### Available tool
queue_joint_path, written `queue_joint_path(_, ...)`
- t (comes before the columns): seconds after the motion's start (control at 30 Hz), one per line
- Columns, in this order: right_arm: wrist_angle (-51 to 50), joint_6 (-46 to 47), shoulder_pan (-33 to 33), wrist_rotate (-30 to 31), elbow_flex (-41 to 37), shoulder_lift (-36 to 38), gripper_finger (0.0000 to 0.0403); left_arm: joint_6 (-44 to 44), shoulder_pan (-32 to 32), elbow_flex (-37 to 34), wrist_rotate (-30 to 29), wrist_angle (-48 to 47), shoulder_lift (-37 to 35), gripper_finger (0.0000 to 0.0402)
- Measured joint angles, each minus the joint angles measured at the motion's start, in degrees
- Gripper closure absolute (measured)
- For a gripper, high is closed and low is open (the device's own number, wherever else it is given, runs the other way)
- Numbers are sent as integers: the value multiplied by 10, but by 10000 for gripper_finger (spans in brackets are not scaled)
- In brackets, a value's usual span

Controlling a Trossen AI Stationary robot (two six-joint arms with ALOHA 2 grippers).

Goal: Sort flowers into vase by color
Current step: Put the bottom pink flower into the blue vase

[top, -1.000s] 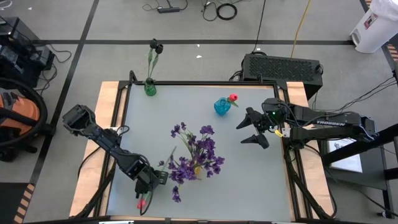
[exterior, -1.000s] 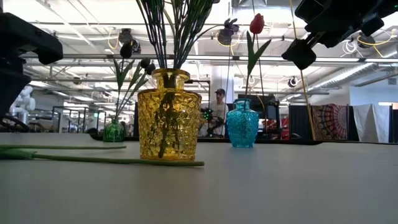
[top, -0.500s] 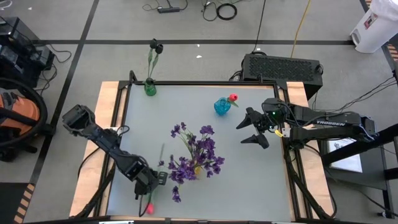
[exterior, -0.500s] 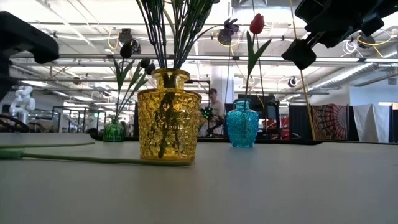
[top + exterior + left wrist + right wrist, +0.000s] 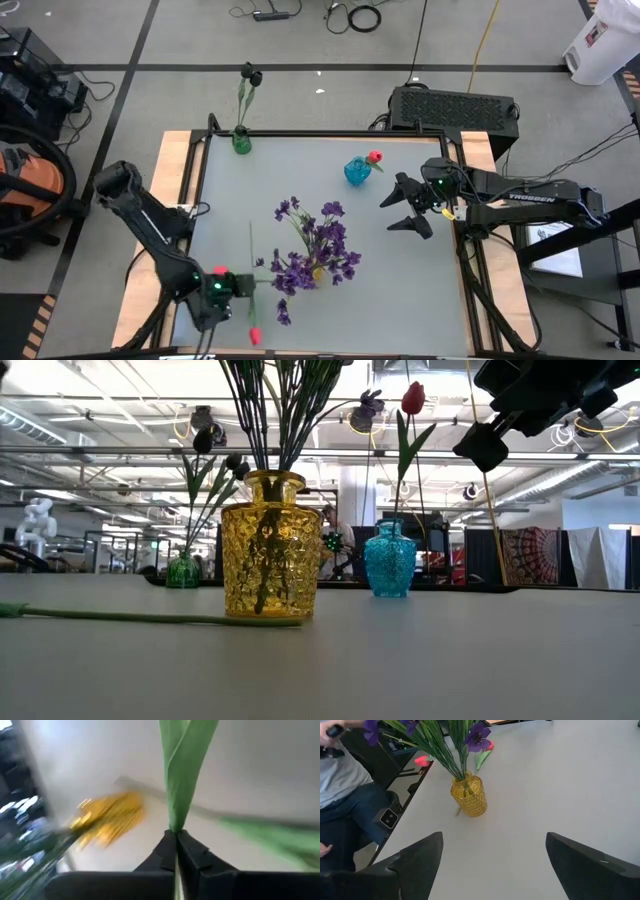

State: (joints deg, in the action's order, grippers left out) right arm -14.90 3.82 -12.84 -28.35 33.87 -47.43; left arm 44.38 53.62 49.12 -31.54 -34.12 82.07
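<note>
Grey tabletop, workshop behind. My left claw [image 5: 238,285] is clamped on the thin green stem of the red tulip [image 5: 253,336]; bloom lies behind my fingers toward the near edge, stem running ahead. Blue glass vase [image 5: 357,171] sits far ahead-right, nearer my idle, spread right claw [image 5: 400,210].

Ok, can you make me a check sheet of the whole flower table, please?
Surface: grey table, wooden edges.
Job's things: yellow vase of purple flowers; blue vase with a red tulip; green vase with dark blooms; loose red tulip at the near edge.
Clutter: nothing seen.
Claws: left claw shut on the loose tulip's stem; right claw open, beside the blue vase.
Cables: on the floor behind.
Surroundings: person seated nearby, black box, vacuum.
</note>
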Motion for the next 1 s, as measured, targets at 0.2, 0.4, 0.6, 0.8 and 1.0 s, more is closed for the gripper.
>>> queue_joint_path(0.2, 0, 0, 0, 0, 0, 0, 57, -116, 50, 22, -116, -116, -59, 399)
queue_joint_path(0.4, 0, 0, 0, 0, 0, 0, 57, -234, 112, 53, -137, -182, -117, 399)
queue_joint_path(0.6, 0, 0, 0, 0, 0, 0, 57, -261, 155, 78, -169, -192, -170, 399)
queue_joint_path(0.8, 0, 0, 0, 0, 0, 0, 57, -260, 156, 101, -339, -159, -215, 399)
queue_joint_path(1.0, 0, 0, 0, 0, 0, 0, 57, -223, 119, 122, -485, -77, -261, 399)
